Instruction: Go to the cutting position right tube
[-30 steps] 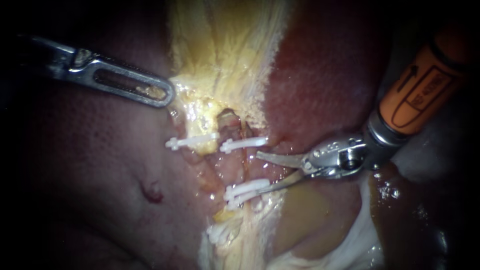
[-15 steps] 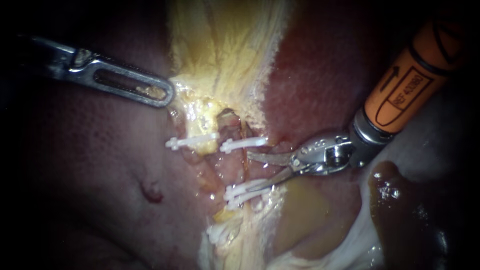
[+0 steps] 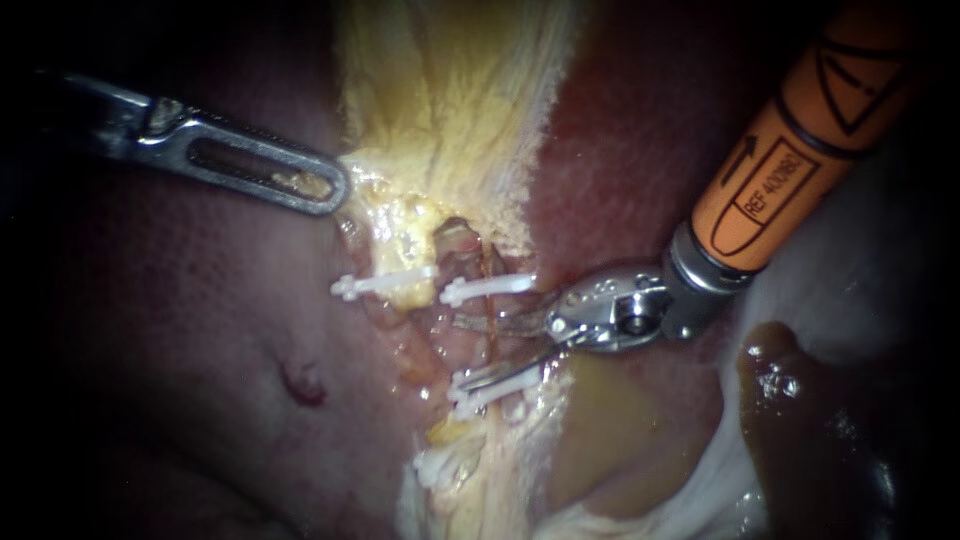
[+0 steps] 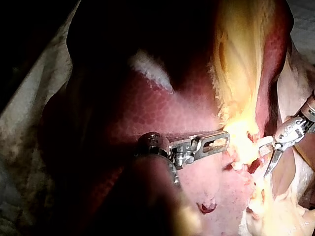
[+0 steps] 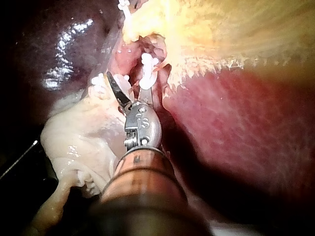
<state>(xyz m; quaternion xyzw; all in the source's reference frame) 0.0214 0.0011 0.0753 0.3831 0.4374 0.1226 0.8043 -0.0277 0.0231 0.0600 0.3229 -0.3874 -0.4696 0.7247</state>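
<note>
the right instrument (image 3: 460, 350) comes in from the upper right with its jaws, two thin blades, open around the right tube (image 3: 475, 305). one blade lies just below the upper clip (image 3: 487, 288) and the other runs along the lower clips (image 3: 492, 384), so the bare stretch of tube between the clips sits in the gap. that looks like the cutting position, or very near it; a cut there would leave both ends sealed. the blades do not seem to press on the tube yet. the left instrument (image 3: 325, 190) has its jaws closed on the edge of the yellow tissue (image 3: 440, 120) above the clips, apparently holding it taut so that the tube stays stretched and exposed beside the liver (image 3: 640, 150).
</note>
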